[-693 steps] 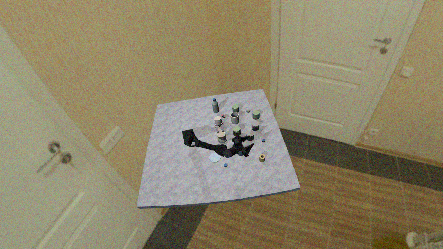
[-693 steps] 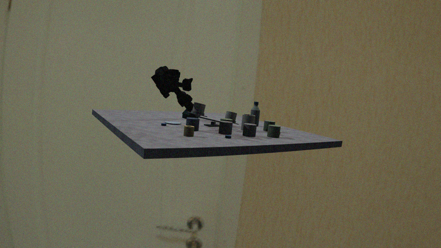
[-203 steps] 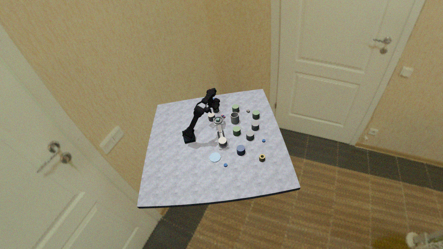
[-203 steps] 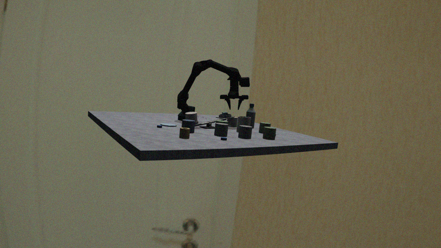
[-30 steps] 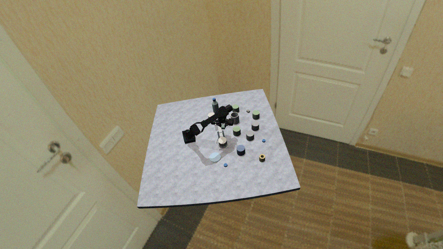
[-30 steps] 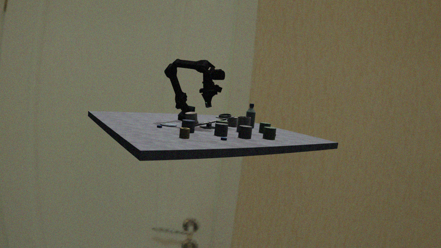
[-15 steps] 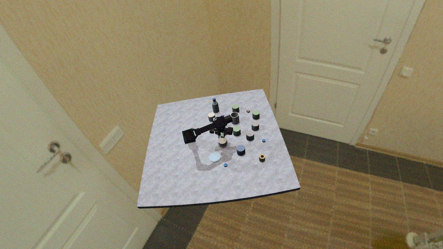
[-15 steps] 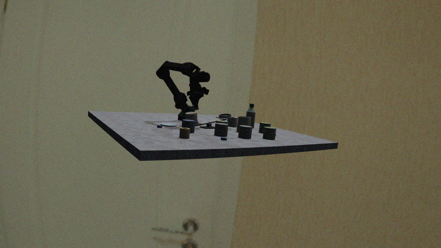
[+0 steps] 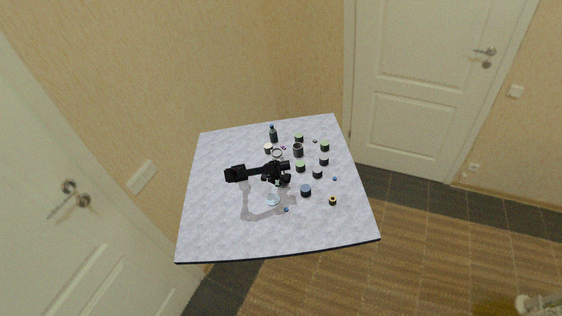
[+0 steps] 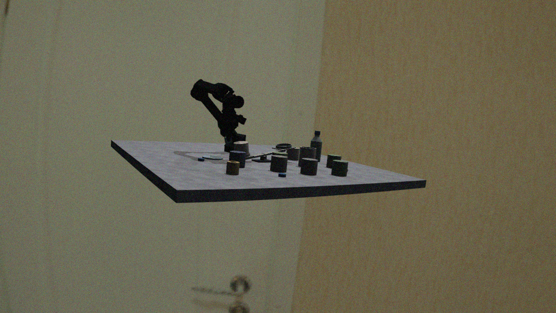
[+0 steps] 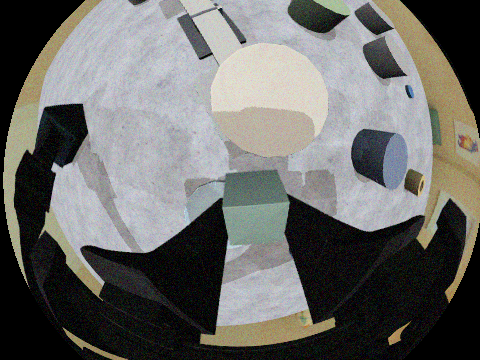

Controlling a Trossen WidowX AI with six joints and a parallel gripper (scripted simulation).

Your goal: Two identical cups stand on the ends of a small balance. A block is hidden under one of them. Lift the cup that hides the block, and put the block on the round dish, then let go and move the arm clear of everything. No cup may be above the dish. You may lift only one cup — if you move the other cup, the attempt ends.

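Observation:
My gripper [image 11: 254, 203] is shut on the green block [image 11: 256, 225] [image 9: 277, 182] and holds it raised above the table. One cream cup [image 11: 270, 90] [image 10: 240, 148] stands on the near end of the balance [image 11: 215, 31] [image 10: 255, 155], just beyond the block in the wrist view; the arm mostly hides it in the top view. The far end's ring [image 9: 276, 152] [image 10: 283, 146] holds no cup. The other cream cup [image 9: 268, 148] [image 10: 292, 154] stands on the table beside that end. The pale blue round dish [image 9: 272, 199] [image 10: 212, 157] lies near the near end, partly behind a finger in the wrist view.
A blue cylinder [image 9: 305, 190] [image 11: 370, 155] stands right of the near end. A small blue disc [image 9: 286, 209] [image 10: 200, 159] lies beside the dish. A green cylinder [image 9: 300, 166], a grey mug [image 9: 297, 151], a bottle [image 9: 273, 135] and a yellow-topped cylinder [image 9: 332, 201] stand farther off.

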